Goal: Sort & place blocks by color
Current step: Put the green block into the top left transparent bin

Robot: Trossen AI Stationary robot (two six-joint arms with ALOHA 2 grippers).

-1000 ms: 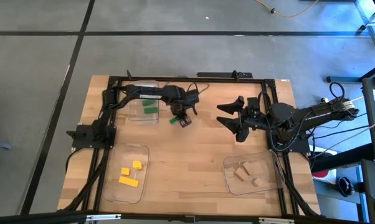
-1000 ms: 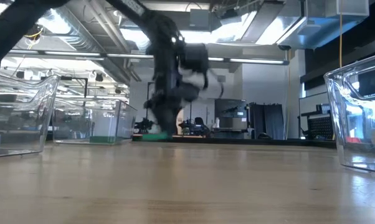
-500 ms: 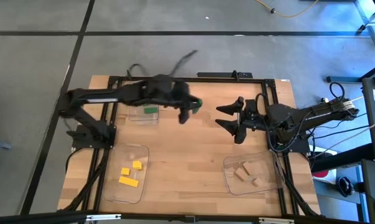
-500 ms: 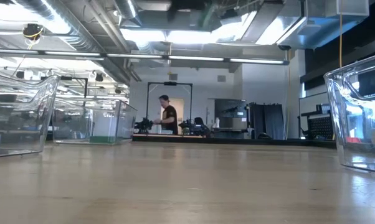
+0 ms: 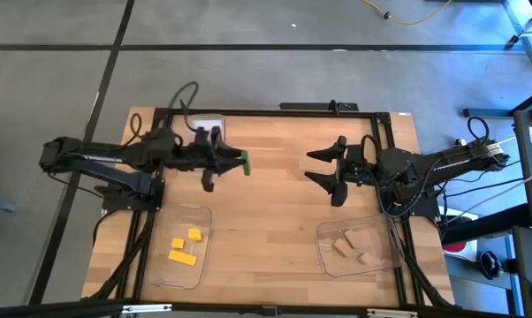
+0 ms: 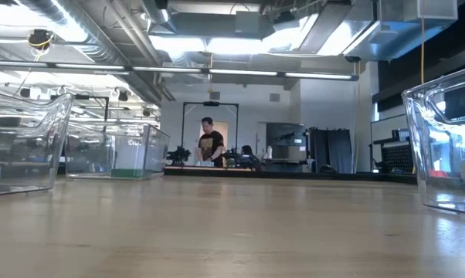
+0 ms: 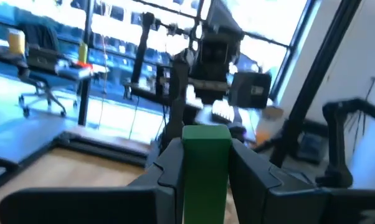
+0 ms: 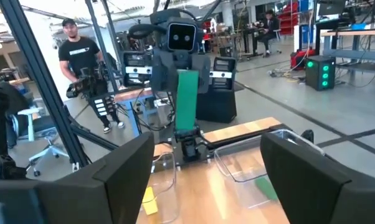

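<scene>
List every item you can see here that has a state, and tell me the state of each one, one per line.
Left gripper: raised above the green tray, jaws shut on a green block.
Green block: held off the table between the left jaws.
Right gripper: jaws open, empty, waiting above the table's right side.
Yellow blocks: lying in the near left tray.
Tan blocks: lying in the near right tray.
Green tray: holds at least one green block.

— Can you see inside the far tray point(image 5: 215, 120)?

— Barely; the left arm point(image 5: 142, 152) covers most of it from above.

— And the green block point(image 7: 205, 163)?

— Its lower end runs off the left wrist picture's bottom edge, between the fingers point(image 7: 172, 167).

— The person point(image 6: 210, 147) at the back?

— Small, but plain to make out.
</scene>
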